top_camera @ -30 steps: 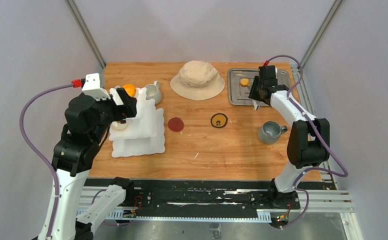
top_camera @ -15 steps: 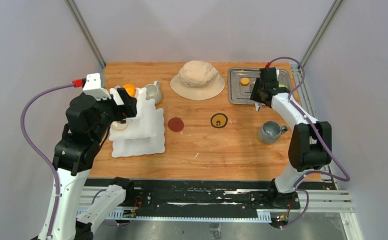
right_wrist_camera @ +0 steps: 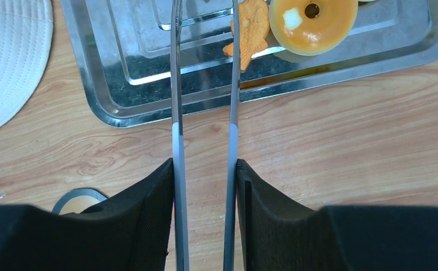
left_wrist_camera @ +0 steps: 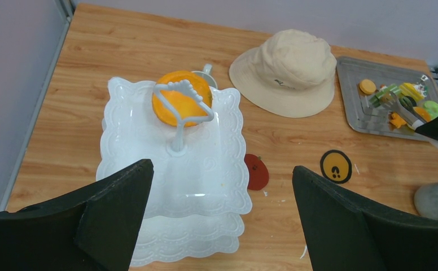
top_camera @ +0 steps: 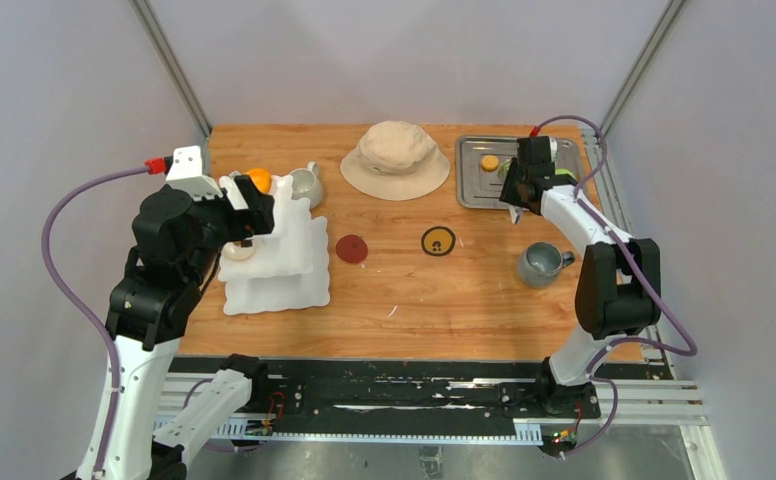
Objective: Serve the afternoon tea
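Toy pastries [left_wrist_camera: 411, 93] lie heaped in the metal tray [right_wrist_camera: 87, 73] at the far right of the tabletop [top_camera: 414, 300], just ahead of the right gripper [right_wrist_camera: 204, 169]. Its jaws stand partly closed, pressing from both sides on the two arms of the metal tongs [right_wrist_camera: 175, 113]. The arms run apart and parallel over the tray's rim. The right one crosses an orange fish-shaped pastry [right_wrist_camera: 250, 34], which lies against an orange doughnut [right_wrist_camera: 312, 17]. The tips run out of the wrist view, so whether they pinch anything cannot be told. The left gripper [left_wrist_camera: 219, 169] hangs above the white three-tier stand [left_wrist_camera: 143, 141] at the left of the tabletop, its jaws spread wide, holding and touching nothing. A round orange pastry [left_wrist_camera: 177, 107] sits on the stand's upper tier, behind its looped handle [left_wrist_camera: 183, 90]. A white mug [top_camera: 307, 183] stands just behind the stand. A beige bucket hat [top_camera: 396, 160] lies at the far edge, between the stand and the tray. A grey mug [top_camera: 541, 263] stands nearer than the tray, on the right. A red disc [top_camera: 352, 249] and a black-and-yellow disc [top_camera: 438, 241] lie flat on the tabletop between the stand and the grey mug.
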Available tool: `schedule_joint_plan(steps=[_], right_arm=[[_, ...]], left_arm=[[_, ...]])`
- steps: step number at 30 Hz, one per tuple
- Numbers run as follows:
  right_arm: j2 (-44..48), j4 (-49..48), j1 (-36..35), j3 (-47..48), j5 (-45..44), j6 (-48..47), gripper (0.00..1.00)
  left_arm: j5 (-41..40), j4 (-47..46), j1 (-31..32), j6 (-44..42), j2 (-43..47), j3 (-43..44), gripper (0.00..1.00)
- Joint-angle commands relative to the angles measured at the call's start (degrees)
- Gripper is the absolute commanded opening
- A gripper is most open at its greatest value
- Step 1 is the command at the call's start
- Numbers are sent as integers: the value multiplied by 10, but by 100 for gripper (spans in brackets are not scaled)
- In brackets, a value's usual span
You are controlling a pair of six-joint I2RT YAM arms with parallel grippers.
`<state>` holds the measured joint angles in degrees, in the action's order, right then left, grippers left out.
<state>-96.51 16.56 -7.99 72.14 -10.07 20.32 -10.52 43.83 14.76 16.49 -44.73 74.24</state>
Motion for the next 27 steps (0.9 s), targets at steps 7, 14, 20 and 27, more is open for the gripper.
schedule_joint_plan(steps=[7,14,20,27], right_arm=[[-33,-21,8,21,-17,-4,19],[8,-25,8,3,-17,-15,1],[77,-6,8,-24,-1,-23,1],[195,16,6,-55,108,-52,1]], left_arm=[[-2,-13,4,-3,8,-6,98],[-2,-14,3,-2,7,-8,98],[-2,-14,4,-1,9,-9,98],[-19,-10,4,-4,15,-3,98]])
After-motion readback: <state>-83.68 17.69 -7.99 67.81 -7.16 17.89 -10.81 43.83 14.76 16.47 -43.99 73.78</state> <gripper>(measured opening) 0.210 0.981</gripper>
